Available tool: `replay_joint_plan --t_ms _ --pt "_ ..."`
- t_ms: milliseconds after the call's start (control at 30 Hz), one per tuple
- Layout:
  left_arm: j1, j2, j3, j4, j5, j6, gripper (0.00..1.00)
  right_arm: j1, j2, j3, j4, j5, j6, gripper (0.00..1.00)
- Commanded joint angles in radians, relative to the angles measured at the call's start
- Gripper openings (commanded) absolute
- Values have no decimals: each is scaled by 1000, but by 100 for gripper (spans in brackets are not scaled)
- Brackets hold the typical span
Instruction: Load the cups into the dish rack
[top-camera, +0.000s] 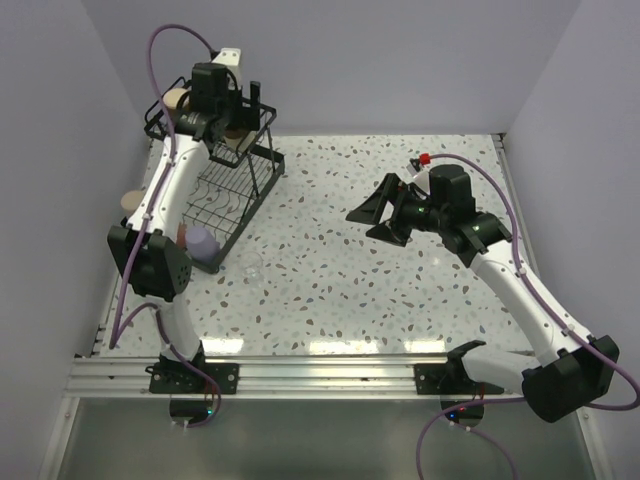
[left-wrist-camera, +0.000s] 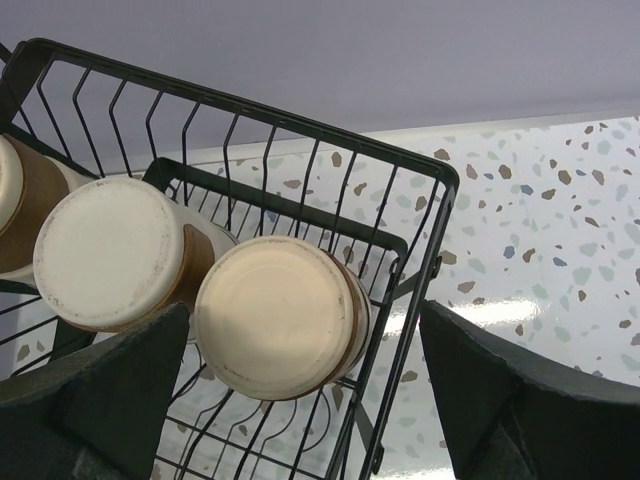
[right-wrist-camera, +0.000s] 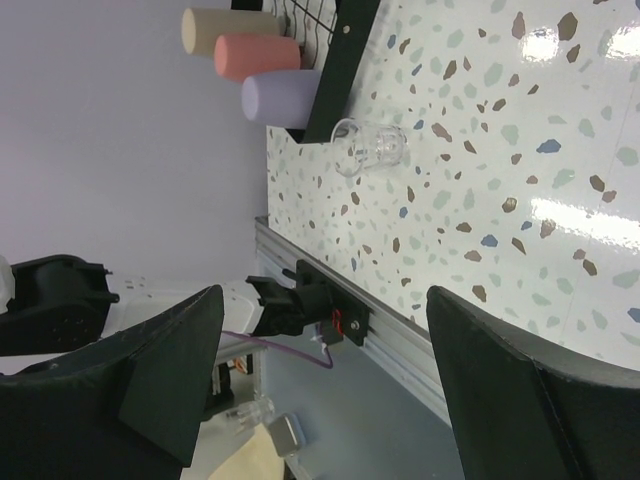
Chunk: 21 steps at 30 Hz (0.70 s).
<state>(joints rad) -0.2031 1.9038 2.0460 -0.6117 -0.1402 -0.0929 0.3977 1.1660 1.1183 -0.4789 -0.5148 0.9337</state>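
The black wire dish rack (top-camera: 235, 195) stands at the far left. Three pale-bottomed cups sit mouth down in its upper basket (left-wrist-camera: 400, 190); the nearest cup (left-wrist-camera: 280, 315) lies just beyond my open left gripper (left-wrist-camera: 303, 310), untouched. In the top view the left gripper (top-camera: 232, 112) hovers over that basket. A tan cup (right-wrist-camera: 230, 30), a red-pink cup (right-wrist-camera: 260, 55) and a lavender cup (right-wrist-camera: 285, 95) stand in a row at the rack's near end. A clear glass cup (right-wrist-camera: 370, 147) stands on the table beside the rack (top-camera: 252, 268). My right gripper (top-camera: 372, 222) is open and empty above mid-table.
The speckled table (top-camera: 400, 290) is walled on the left, back and right. An aluminium rail (top-camera: 320, 375) with the arm bases runs along the near edge. The rack's edge bar (right-wrist-camera: 330, 70) sits just behind the glass cup.
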Motion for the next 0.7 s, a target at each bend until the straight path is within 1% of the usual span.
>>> replay_joint_plan --t_ms 0,67,100,167,200,267,300,333,367,400,433,533,567,600,633,667 --pt "-4 -90 39 18 36 -31 100 -5 -3 32 26 -14 -9 85" --pt "-4 -156 -16 49 50 -57 100 -5 1 32 28 -13 -10 85" --pt "-4 -187 -89 94 57 -65 100 -5 3 34 29 4 -13 85" --pt "-4 -282 -173 151 60 -91 100 -2 15 55 13 12 -39 85" --pt "-4 -314 -251 164 57 -108 100 3 20 70 10 24 -47 85" --pt "-2 -412 -325 187 19 -134 100 24 32 98 -28 51 -87 84" --pt "-2 -454 -413 205 13 -171 100 36 55 135 -44 67 -104 84" --pt "-2 -547 -462 226 10 -186 100 49 67 155 -59 96 -136 84" --pt "-2 -592 -510 246 13 -197 100 81 87 175 -73 108 -151 84" --pt "-2 -635 -589 271 13 -223 100 98 127 198 -104 120 -167 84" --pt "-2 -713 -622 274 5 -232 100 118 154 248 -121 142 -192 84" --pt "-2 -817 -707 242 -41 -260 100 205 282 371 -194 177 -251 84" --pt "-2 -834 -724 210 -51 -261 100 251 317 406 -235 196 -265 84" --pt "-2 -859 -745 189 -61 -264 100 274 361 479 -253 199 -279 83" --pt "-2 -865 -753 161 -73 -269 100 318 436 515 -273 203 -300 83" --pt "-2 -871 -757 103 -90 -274 100 338 483 552 -308 199 -309 83"
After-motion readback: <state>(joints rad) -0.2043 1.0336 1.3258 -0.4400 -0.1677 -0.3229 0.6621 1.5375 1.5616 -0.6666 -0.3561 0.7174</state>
